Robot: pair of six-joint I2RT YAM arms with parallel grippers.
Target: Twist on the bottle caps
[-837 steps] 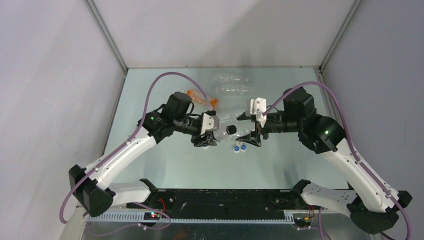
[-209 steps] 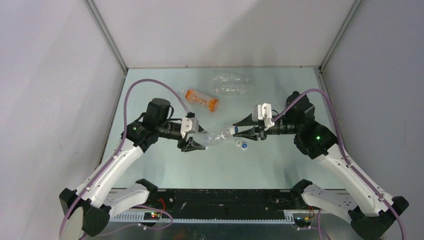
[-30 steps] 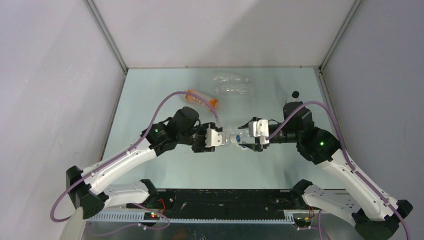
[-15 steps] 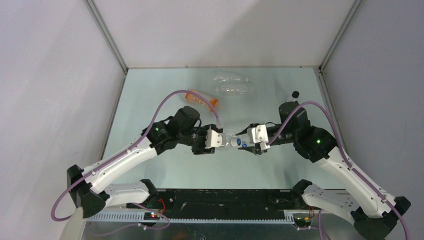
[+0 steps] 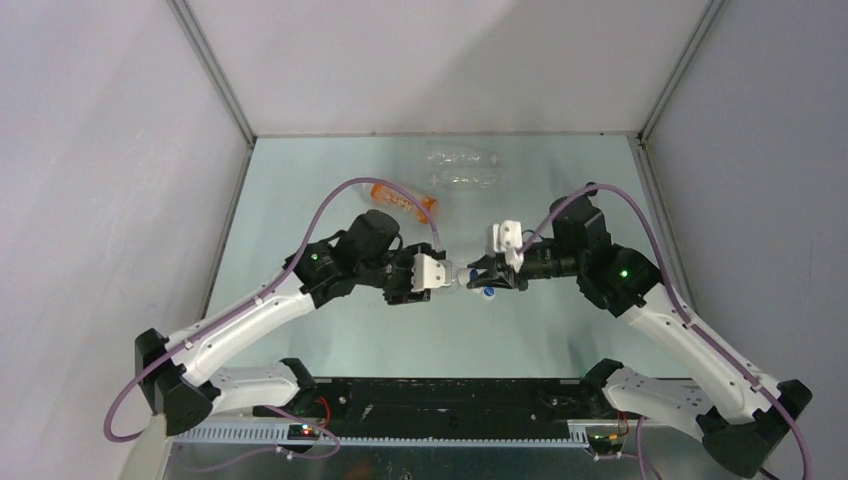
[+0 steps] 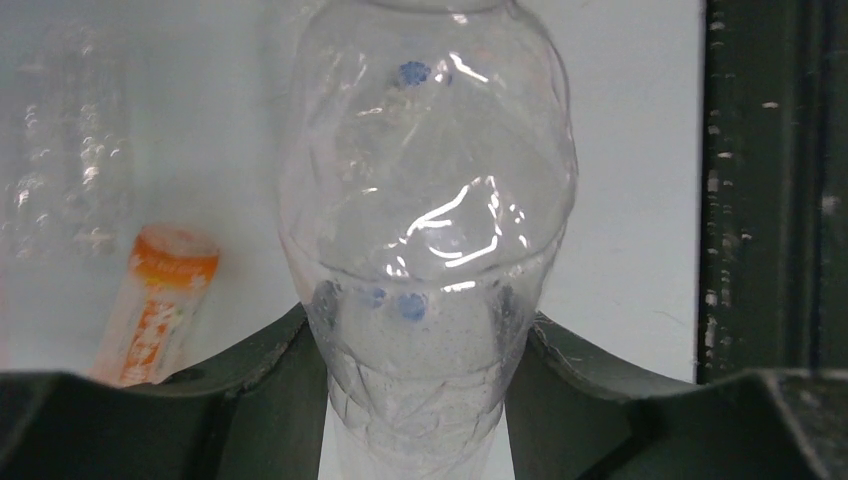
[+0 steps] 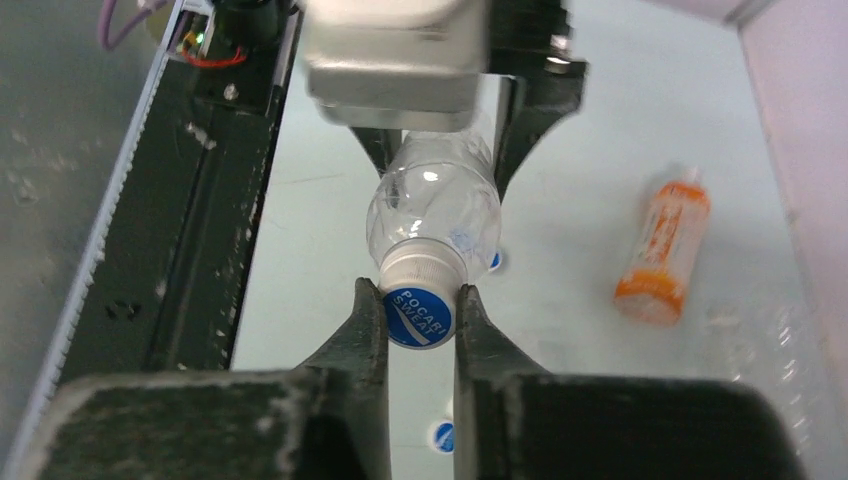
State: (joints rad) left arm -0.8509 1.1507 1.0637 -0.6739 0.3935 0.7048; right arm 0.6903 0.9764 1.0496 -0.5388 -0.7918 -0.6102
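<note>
Right gripper pinches the blue-topped white plastic cap between its fingers, seated on the clear ribbed plastic bottle clamped in left gripper; best twist with axes aligned

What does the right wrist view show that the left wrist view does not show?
Only the right wrist view shows the blue cap, lettered POCARI SWEAT, on the neck and pinched between the fingers of the right gripper, and a loose cap lower in the picture. Only the left wrist view shows from close how the left gripper clamps the ribbed lower body. Both show the held clear bottle and the orange bottle lying to one side.
</note>
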